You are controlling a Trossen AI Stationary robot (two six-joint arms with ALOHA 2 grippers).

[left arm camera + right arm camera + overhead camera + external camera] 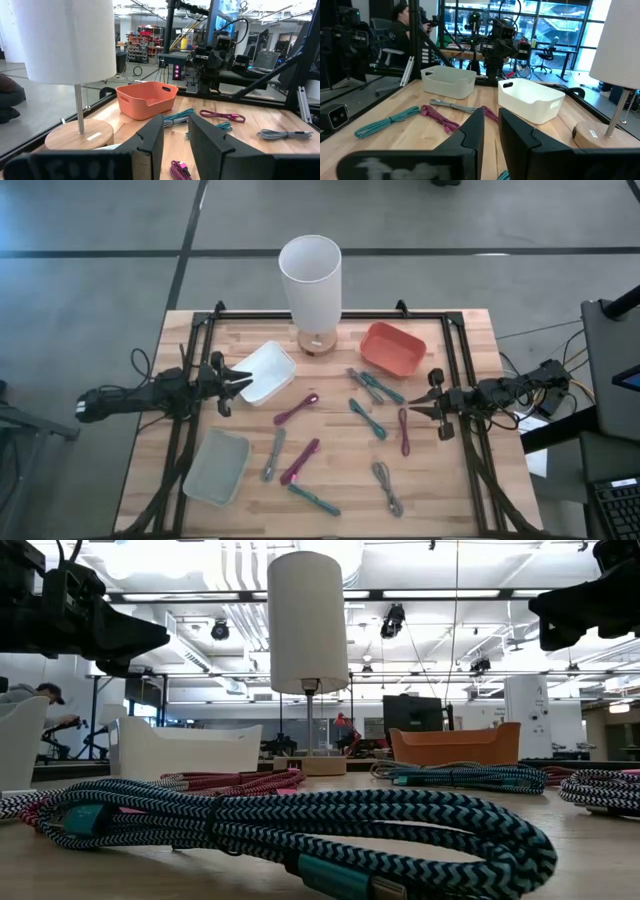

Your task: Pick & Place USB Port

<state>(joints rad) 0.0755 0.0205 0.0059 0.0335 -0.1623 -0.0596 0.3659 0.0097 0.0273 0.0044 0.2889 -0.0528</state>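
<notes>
I see the left gripper (pixel 243 383) low beside the white bin (pixel 264 371), fingers (pixel 150 142) a narrow gap apart, holding nothing. The right gripper (pixel 414 409) hangs beside the magenta cable (pixel 404 430), also narrowly parted and empty. All cables lie loose on the table (pixel 470 340), none in the orange bin (pixel 392 347).

A white-shaded lamp (pixel 311 285) on a wooden base stands at the back of the wooden worktop (pixel 470 490). Beyond it, a person (pixel 402 22) sits among workshop desks.
</notes>
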